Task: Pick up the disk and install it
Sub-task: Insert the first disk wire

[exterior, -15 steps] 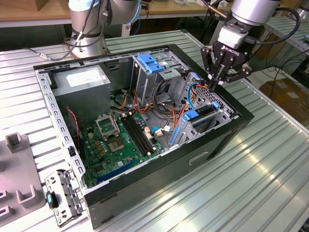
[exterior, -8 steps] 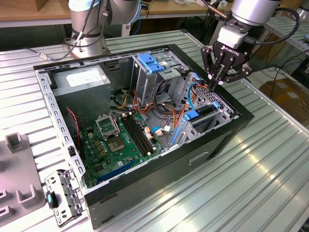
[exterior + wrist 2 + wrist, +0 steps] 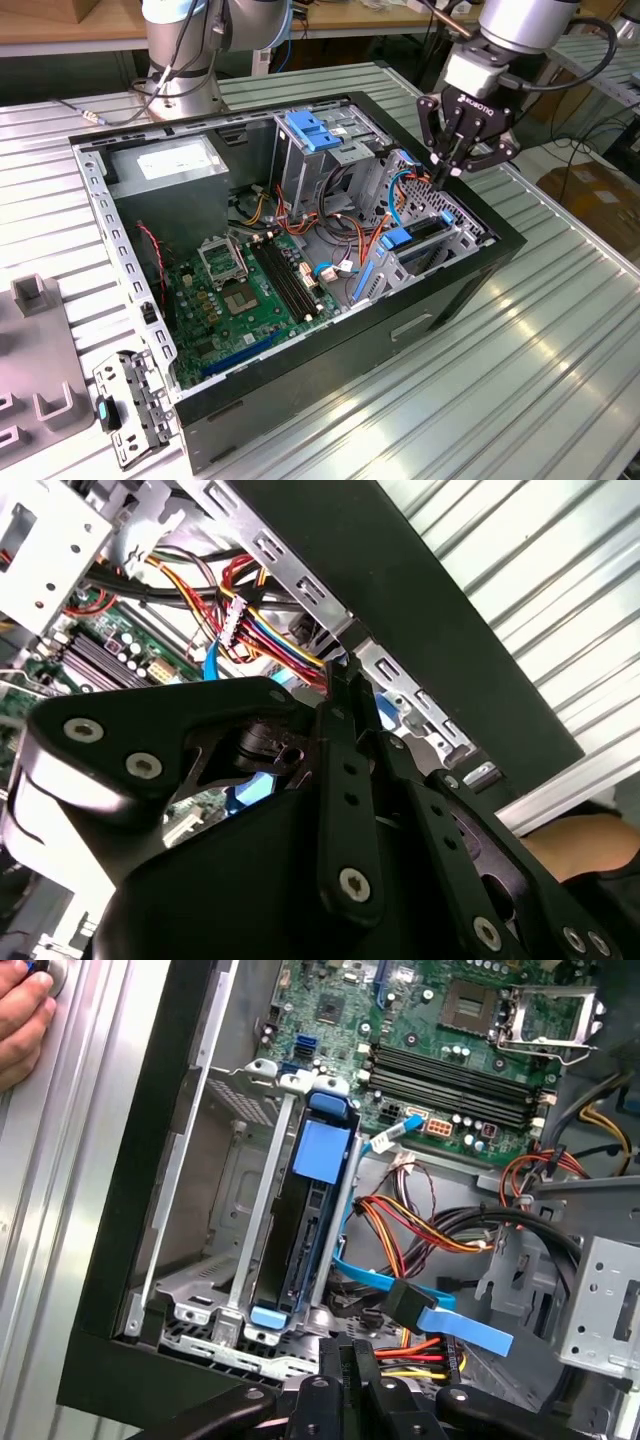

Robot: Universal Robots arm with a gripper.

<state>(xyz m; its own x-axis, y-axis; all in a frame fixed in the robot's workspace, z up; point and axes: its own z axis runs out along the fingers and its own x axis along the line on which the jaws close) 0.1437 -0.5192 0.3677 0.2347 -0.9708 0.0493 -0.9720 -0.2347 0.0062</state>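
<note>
**Disk**: hard drive in a blue plastic carrier. It stands on edge in a slot of the lower drive cage, in the corner of the computer case toward the exterior view's right. The carrier's broad blue tab faces the motherboard, and a smaller blue tab sits at the opposite end, close to the case wall. The disk is seated in the cage and nothing holds it.

**Gripper**: black and two-fingered, hanging over the case edge above the lower drive cage, apart from the disk. The jaws are nearly closed, with something thin between them.

**Blue flat cable**: runs just beside the disk, next to a bundle of red, orange and yellow wires.

**Upper drive cage**: grey metal, topped by a blue plastic bracket. It stands against the case's far wall.

**Power supply**: grey box in the case's far corner toward the exterior view's left.

**Computer case**: black, lying open side up on the ribbed metal tabletop.

**Metal bracket**: lies on the tabletop just beside the case's near corner.

**Grey moulded tray**: at the tabletop's edge on the exterior view's left.

**Person's hand**: over the tabletop, outside the case wall.
</note>
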